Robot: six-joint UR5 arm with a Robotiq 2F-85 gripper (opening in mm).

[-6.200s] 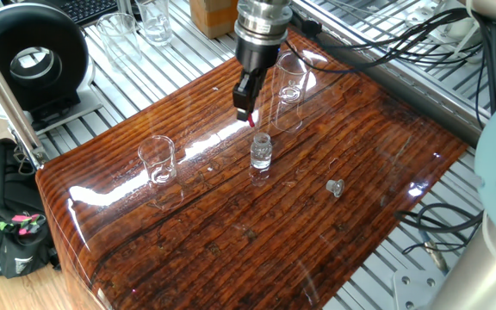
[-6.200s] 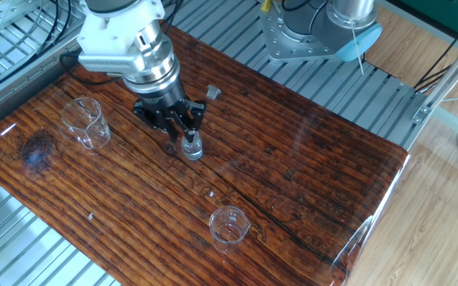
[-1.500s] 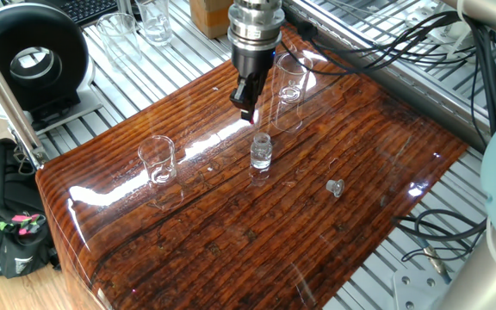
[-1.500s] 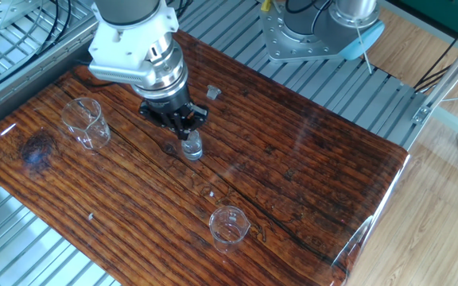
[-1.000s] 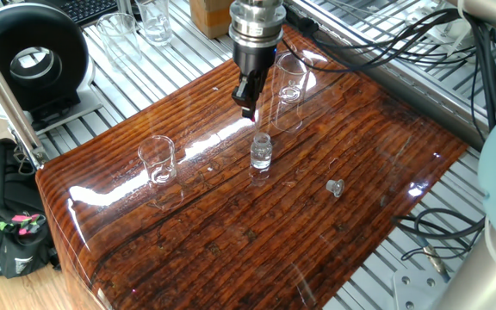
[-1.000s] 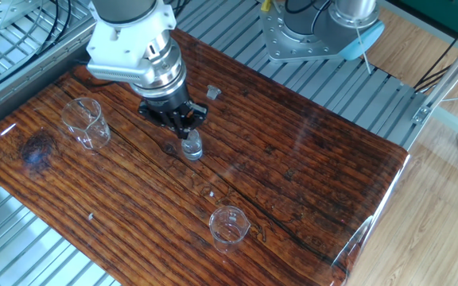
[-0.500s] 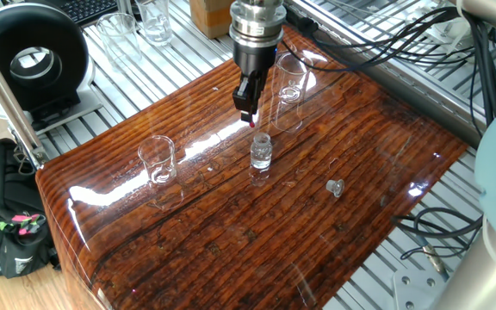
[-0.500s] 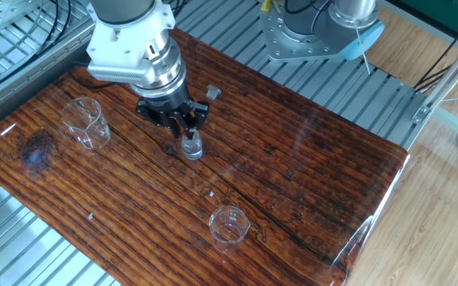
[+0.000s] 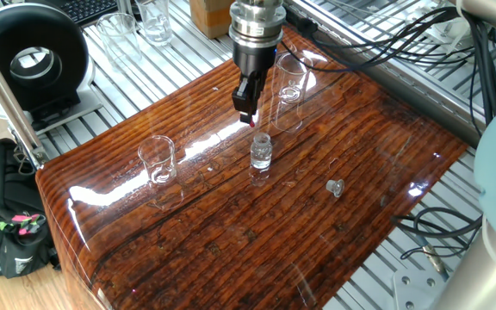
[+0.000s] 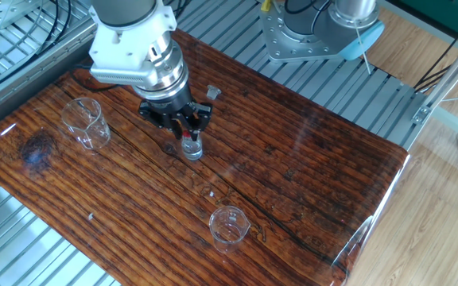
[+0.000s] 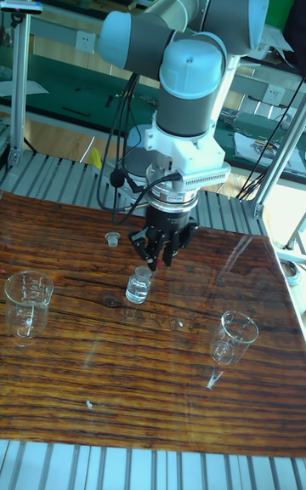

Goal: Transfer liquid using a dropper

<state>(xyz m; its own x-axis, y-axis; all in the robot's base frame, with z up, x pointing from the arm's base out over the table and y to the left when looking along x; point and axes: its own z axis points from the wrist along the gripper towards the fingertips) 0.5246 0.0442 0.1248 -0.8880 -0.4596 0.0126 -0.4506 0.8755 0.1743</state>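
1. Right now I am hanging my tool just above a small clear vial that is standing upright near the middle of the wooden desk
2. I am pinching the dropper between my dark fingers, which are sitting closed down narrowly on it; only its small red bulb is showing below them, and the thin tube itself is too fine to make out
3. I am keeping the tube end pointing down toward the mouth of the vial, close to it, though I cannot tell whether they are touching
4. I am seeing some liquid sitting low in the vial as a faint clear layer in the tall fixed view
5. I am noting a small clear beaker standing on the desk well apart from the vial on one side, and a taller clear beaker standing just behind my tool on the other
6. I am also seeing a small grey cap lying on the desk, apart from the vial
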